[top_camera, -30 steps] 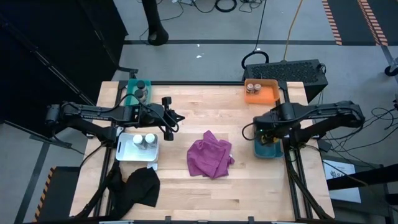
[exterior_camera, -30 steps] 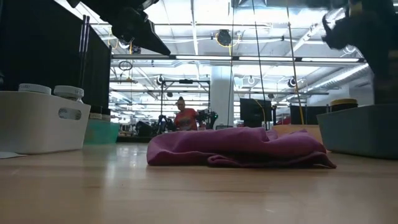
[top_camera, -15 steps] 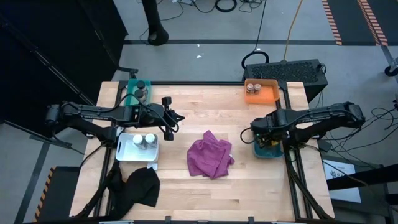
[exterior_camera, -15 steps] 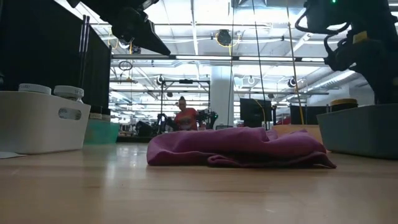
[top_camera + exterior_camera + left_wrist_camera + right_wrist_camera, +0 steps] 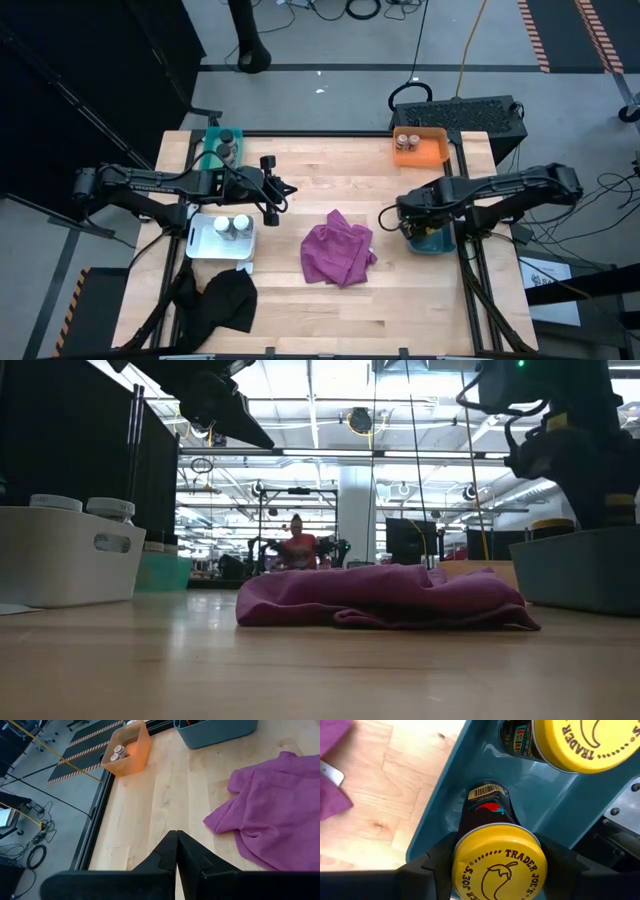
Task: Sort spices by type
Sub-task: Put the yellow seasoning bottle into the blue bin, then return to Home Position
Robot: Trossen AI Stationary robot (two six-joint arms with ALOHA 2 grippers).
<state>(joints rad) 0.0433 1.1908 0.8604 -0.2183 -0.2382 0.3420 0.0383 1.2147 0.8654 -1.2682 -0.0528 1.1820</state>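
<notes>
Yellow-lidded spice jar [image 5: 496,847]: high view, right gripper [image 5: 418,226] at the blue tray's [image 5: 436,245] edge; left gripper [image 5: 270,190] waits mid-table near the white tray [image 5: 205,242]. Left wrist view, fingers pressed together. Right wrist view, fingers pinch the jar beside its twin [image 5: 570,740]. Judged light, rigid, slick; grip the body below the lid.

Magenta cloth [image 5: 385,596] mid-table; white tray [image 5: 65,556] (two white-lidded jars [image 5: 85,507]) beside it; grey-blue tray [image 5: 582,567] opposite.
</notes>
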